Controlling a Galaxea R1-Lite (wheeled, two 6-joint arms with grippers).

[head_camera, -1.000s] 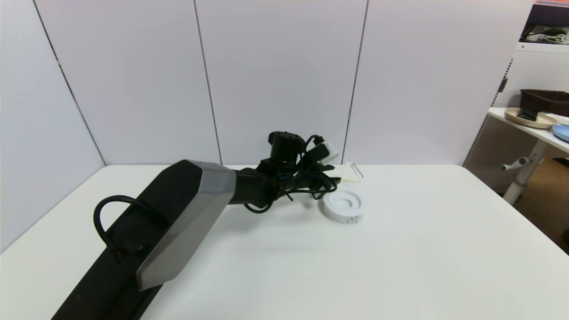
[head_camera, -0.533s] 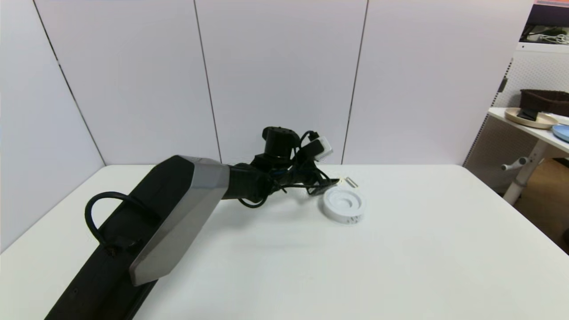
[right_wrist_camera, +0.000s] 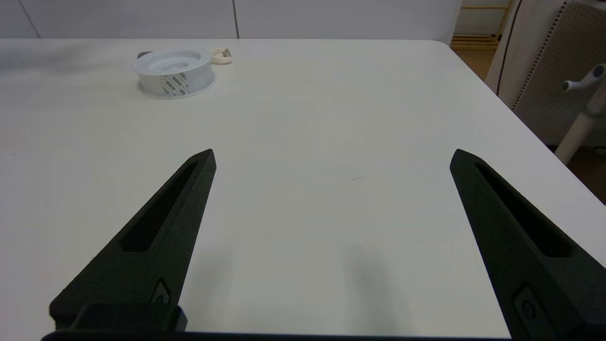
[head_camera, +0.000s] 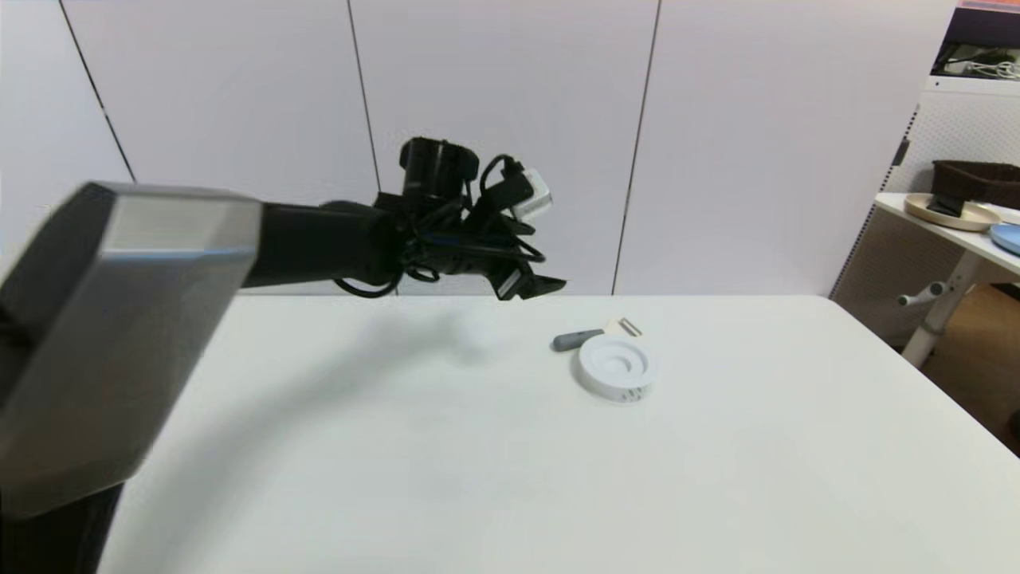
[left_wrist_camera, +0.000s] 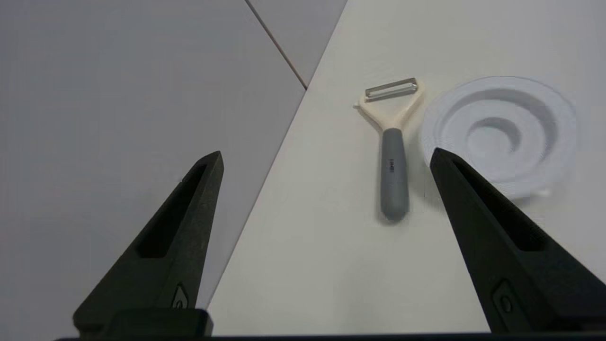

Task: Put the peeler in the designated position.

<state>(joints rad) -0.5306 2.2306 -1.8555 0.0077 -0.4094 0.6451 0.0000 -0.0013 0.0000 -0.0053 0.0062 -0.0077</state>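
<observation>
Counter (head_camera: 510, 478), white and broad, carried only two small things near its far edge. The left arm reached out level above it, well off the surface, with the left gripper (head_camera: 532, 285) hanging in the air short of those things; its fingers (left_wrist_camera: 189, 218) were spread wide and held nothing. The right gripper (right_wrist_camera: 331, 156) sat low over the near right part of the counter, fingers likewise wide apart and empty. A white round disc (head_camera: 616, 367) with ringed recesses stood on the counter. The peeler (head_camera: 594, 335) lay flat just beside the disc on its far side, grey handle toward the robot's left, cream fork and metal blade toward the right. A small mark on the handle was too fine to read.
</observation>
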